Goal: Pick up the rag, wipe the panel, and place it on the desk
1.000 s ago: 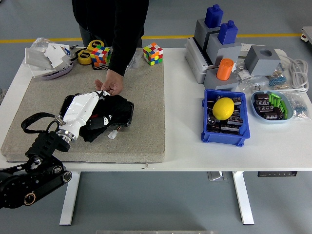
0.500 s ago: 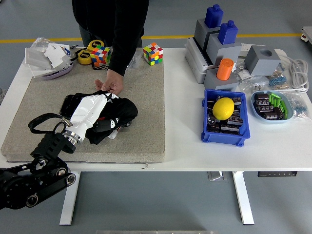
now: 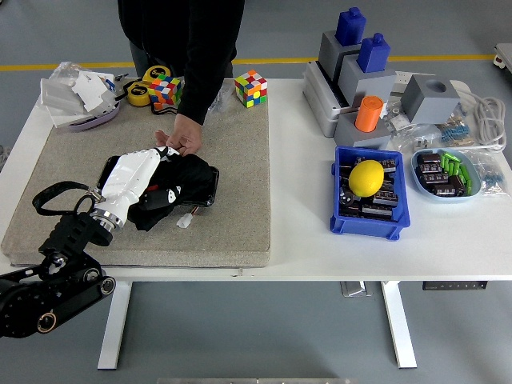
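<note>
A black rag [image 3: 182,178] lies bunched on a dark flat panel [image 3: 211,190] on the grey mat [image 3: 240,160]. My left hand [image 3: 152,186], in its white shell, lies on the rag's left part with its fingers curled into the cloth. A person's hand [image 3: 181,142] rests on the panel's far edge, just above my hand. A small white plug [image 3: 185,222] sticks out at the panel's near edge. Most of the panel is hidden under the rag and my hand. My right arm is out of view.
Two colour cubes [image 3: 250,87] [image 3: 164,90] and tape rolls [image 3: 141,92] stand at the mat's far edge. A blue bin [image 3: 346,220] holding a yellow lemon [image 3: 367,178] sits to the right. Grey fixtures [image 3: 364,68], a small tray [image 3: 424,184] and cables [image 3: 484,112] fill the right side.
My left hand slid right across the panel with the rag, then came back left to where it was a second ago. The rag bunched right and returned. The person's hand stayed put.
</note>
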Robot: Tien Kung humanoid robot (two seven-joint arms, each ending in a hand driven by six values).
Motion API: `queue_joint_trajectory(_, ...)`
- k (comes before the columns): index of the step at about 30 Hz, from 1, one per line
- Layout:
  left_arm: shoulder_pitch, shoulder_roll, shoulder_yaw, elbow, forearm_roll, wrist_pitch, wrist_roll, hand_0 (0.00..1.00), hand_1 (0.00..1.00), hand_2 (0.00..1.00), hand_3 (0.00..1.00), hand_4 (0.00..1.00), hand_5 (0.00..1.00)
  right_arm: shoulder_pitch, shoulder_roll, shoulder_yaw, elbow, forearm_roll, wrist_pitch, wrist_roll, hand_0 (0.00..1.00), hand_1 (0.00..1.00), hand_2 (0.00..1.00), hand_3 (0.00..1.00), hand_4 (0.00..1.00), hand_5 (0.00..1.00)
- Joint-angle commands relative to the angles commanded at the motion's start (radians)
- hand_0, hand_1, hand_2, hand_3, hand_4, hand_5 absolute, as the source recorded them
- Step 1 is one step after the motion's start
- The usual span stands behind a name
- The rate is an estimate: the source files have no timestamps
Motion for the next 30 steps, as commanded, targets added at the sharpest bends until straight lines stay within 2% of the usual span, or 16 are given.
queue_joint_trajectory(11, 0.050, 0.038, -0.104, 0.033, 0.019, -0.001, -0.009, 0.182, 0.142, 0.492, 0.573, 0.568, 0.011, -0.005, 0.004, 0.006, 0.000, -0.001, -0.002, 0.000, 0.713, 0.613, 0.672, 0.612, 0.998, 0.594)
queue_joint_trajectory(17, 0.068, 0.053, -0.168, 0.070, 0.025, -0.004, -0.019, 0.180, 0.142, 0.492, 0.573, 0.568, 0.010, -0.006, 0.004, 0.004, 0.000, -0.001, -0.003, -0.001, 0.713, 0.613, 0.672, 0.612, 0.998, 0.593)
queue_joint_trajectory(23, 0.094, 0.061, -0.231, 0.093, 0.033, -0.004, -0.022, 0.182, 0.142, 0.492, 0.573, 0.567, 0.010, -0.006, 0.005, 0.004, 0.000, 0.000, -0.004, 0.000, 0.713, 0.613, 0.672, 0.612, 0.998, 0.594)
queue_joint_trajectory(30, 0.109, 0.066, -0.269, 0.120, 0.033, -0.004, -0.026, 0.182, 0.141, 0.492, 0.573, 0.567, 0.009, -0.007, 0.004, 0.005, 0.002, -0.001, -0.003, -0.002, 0.713, 0.613, 0.672, 0.610, 0.998, 0.594)
